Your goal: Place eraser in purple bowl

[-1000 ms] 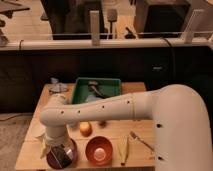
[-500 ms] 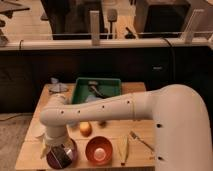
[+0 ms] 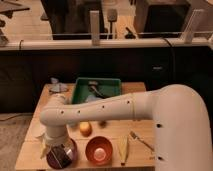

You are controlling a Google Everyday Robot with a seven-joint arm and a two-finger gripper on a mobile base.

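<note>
The gripper (image 3: 59,152) hangs low over the purple bowl (image 3: 62,154) at the front left of the table (image 3: 35,132), reached there by the white arm (image 3: 100,111) that bends in from the right. A dark block, which looks to be the eraser (image 3: 63,160), sits at the tip of the gripper inside the bowl's rim; whether it rests on the bowl's bottom or is held just above it cannot be told. Whether the fingers grip it or have let go cannot be told either, since the wrist hides them. The eraser shows as a small, near-black rectangle with a paler greyish face, somewhat smaller than the bowl around it. Only the right and front rim of the purple bowl shows past the gripper.

Just right of it stands the orange bowl (image 3: 98,149), with a pale round spot in its middle that may be a small thing or a gleam. Behind the two bowls an orange fruit (image 3: 85,128) lies on the table, and a small dark lump (image 3: 102,123) lies near it. Further back the green tray (image 3: 98,89) holds a dark tool (image 3: 95,89) laid slantwise. A grey crumpled thing (image 3: 57,86) lies at the table's back left corner. Right of the orange bowl lies a pale yellow strip (image 3: 123,148), then a fork (image 3: 140,140).

Against the two earlier views nothing has shifted visibly: arm, gripper and bowls lie as they did.
</note>
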